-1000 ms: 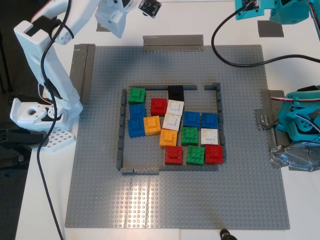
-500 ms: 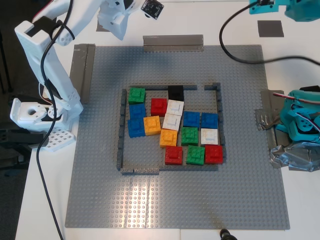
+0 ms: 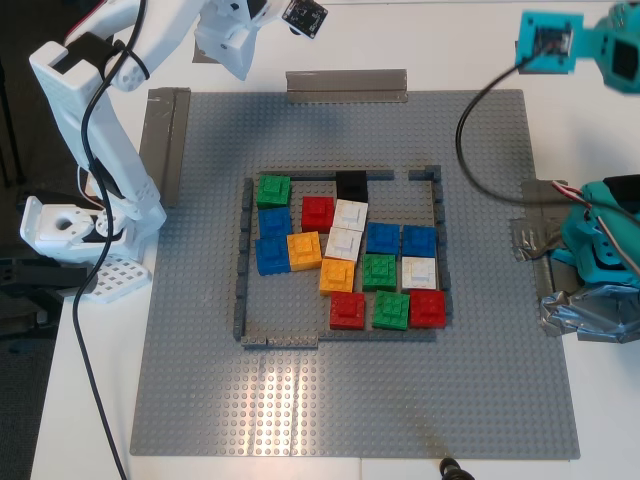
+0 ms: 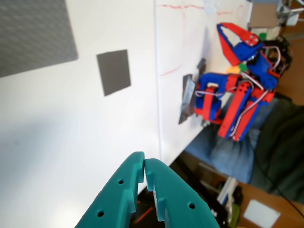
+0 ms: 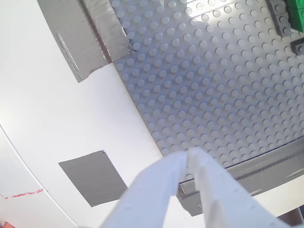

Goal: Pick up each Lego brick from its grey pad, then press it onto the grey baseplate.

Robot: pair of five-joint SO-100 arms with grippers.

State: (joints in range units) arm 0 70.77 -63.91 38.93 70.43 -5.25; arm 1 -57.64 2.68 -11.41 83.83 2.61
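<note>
Three green Lego bricks (image 3: 273, 190) (image 3: 379, 271) (image 3: 391, 310) sit among other coloured bricks inside the dark frame on the grey baseplate (image 3: 480, 400). My first gripper (image 4: 145, 166), teal, is shut and empty. It hangs high above the white table near a bare grey pad (image 4: 114, 71). Its arm (image 3: 590, 50) is at the exterior view's top right and covers that pad there. My second gripper (image 5: 187, 156), white, is shut and empty above the baseplate's edge (image 5: 209, 95). A second bare grey pad (image 5: 92, 178) lies beside it. Its arm (image 3: 230, 35) is at the exterior view's top left.
Red, blue, orange, white and black bricks fill the dark grey brick frame (image 3: 241, 270). Grey tape strips (image 3: 347, 85) (image 3: 165, 130) hold the plate's edges. The arm bases stand at the sides (image 3: 80, 230) (image 3: 600, 250). A red and blue arm (image 4: 237, 95) stands beyond the table's edge.
The teal first arm has swung down and to the right in the exterior view and now covers the top-right grey pad. The white arm and the bricks have not moved.
</note>
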